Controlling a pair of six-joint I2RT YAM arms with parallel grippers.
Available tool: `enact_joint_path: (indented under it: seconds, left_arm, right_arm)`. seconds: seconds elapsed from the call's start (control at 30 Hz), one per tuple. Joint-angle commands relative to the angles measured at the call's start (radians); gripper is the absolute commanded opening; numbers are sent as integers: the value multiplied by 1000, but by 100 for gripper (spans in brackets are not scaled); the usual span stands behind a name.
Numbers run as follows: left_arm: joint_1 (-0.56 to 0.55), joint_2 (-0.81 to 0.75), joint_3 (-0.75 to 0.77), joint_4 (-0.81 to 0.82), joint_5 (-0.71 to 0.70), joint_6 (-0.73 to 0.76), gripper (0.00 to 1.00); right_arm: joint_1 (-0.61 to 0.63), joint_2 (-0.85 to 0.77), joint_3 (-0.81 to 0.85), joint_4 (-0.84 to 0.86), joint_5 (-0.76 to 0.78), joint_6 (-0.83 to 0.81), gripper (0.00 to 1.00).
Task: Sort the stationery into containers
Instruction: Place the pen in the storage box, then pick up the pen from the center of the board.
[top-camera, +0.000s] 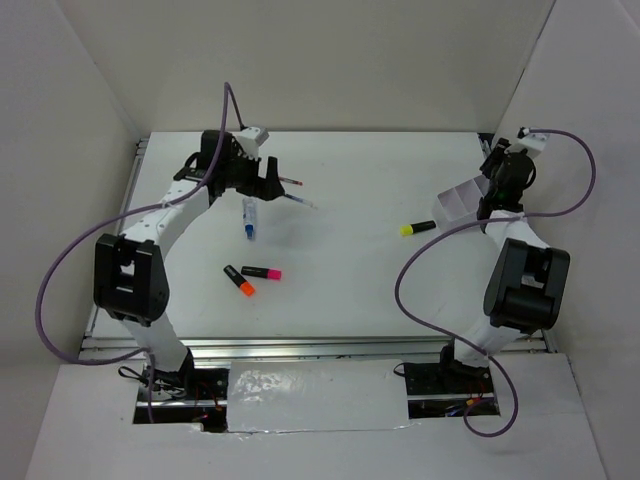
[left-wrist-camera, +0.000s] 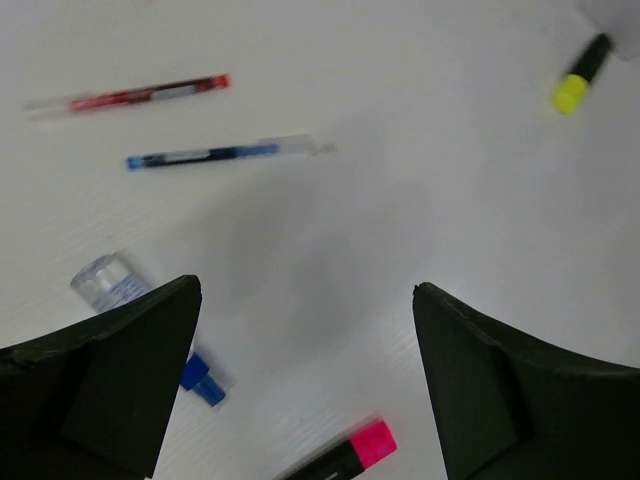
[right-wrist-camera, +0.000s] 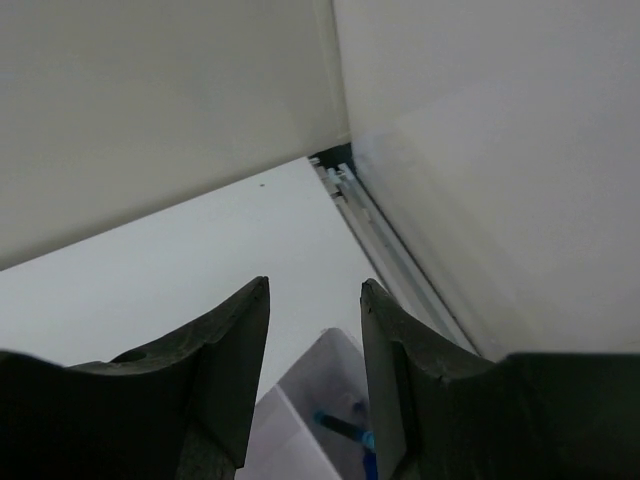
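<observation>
Stationery lies spread over the white table. A red pen (top-camera: 292, 183) (left-wrist-camera: 140, 95) and a blue pen (top-camera: 302, 201) (left-wrist-camera: 215, 153) lie just right of my left gripper (top-camera: 271, 186) (left-wrist-camera: 306, 290), which hangs open and empty above the table. A clear blue-capped marker (top-camera: 249, 221) (left-wrist-camera: 108, 282) lies below it. Pink (top-camera: 263, 272) (left-wrist-camera: 356, 454) and orange (top-camera: 240, 281) highlighters lie further toward the front. A yellow highlighter (top-camera: 417, 228) (left-wrist-camera: 578, 82) lies beside the white container (top-camera: 458, 205) (right-wrist-camera: 306, 406). My right gripper (top-camera: 492, 200) (right-wrist-camera: 315, 287) hovers open over the container, which holds a blue pen (right-wrist-camera: 341, 426).
White walls enclose the table at the back and on both sides. The back right corner, with a metal rail (right-wrist-camera: 385, 235), is close behind the container. Purple cables loop from both arms.
</observation>
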Motion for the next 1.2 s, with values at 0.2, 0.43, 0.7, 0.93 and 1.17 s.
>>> enact_joint_path:
  seconds: [0.2,0.43,0.7,0.93,1.17]
  left_arm:
    - [-93,285,406,-135,-241,171,92]
    - [-3,547,713,-421,236,531,82]
    - [40,635,784,-537,242,878,76]
    - [42,696,772,-495,198,919,76]
    - [23,749,783,-458,160,955,77]
  right_arm:
    - [27,-192,67,-275,-284,32,45]
    - [-2,-269,71,-431,-529,25,47]
    - [-11,-286,61,-509,-637,23,53]
    - [-11,-295,53,-533,-664,28,56]
    - [-16,-297,41,-555,-687,23,57]
